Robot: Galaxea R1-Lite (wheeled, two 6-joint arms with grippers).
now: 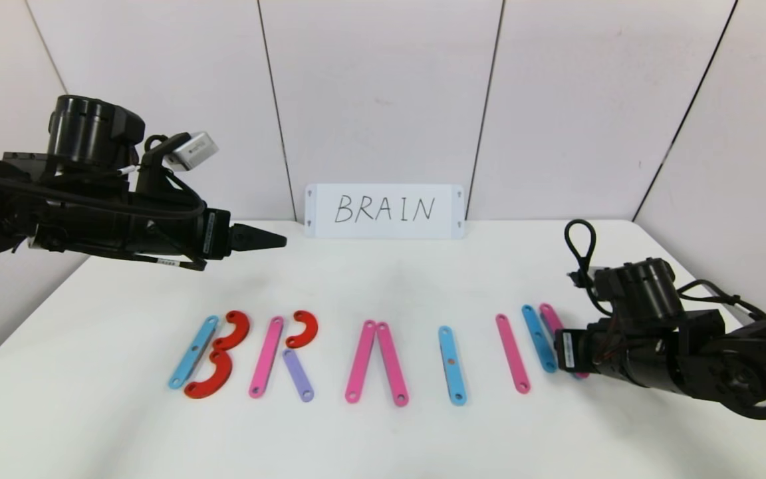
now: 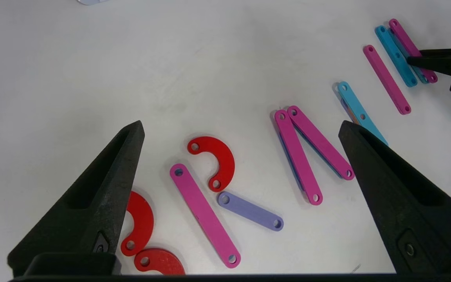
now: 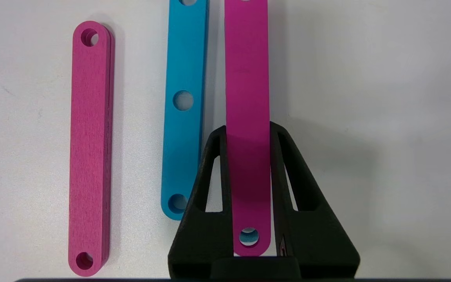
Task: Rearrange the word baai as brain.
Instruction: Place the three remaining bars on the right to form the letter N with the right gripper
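Right hand point(image 3: 249, 137) clamps pink bar point(image 3: 247, 78), its far end cut off; left hand point(image 2: 241, 133) wide, raised.

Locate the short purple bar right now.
Head view, left of centre: the short purple bar lies flat just right of a pink bar, below a red C-curve, forming the R's leg.

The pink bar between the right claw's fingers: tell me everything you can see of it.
The pink bar is a flat, straight, matte plastic-looking strip with rounded ends and a hole near the end closest to the wrist; something blue shows through that hole. It lies on the white table, rightmost of the N group, beside a blue bar. The right claw straddles it, one finger against each long edge, apparently closed on it.
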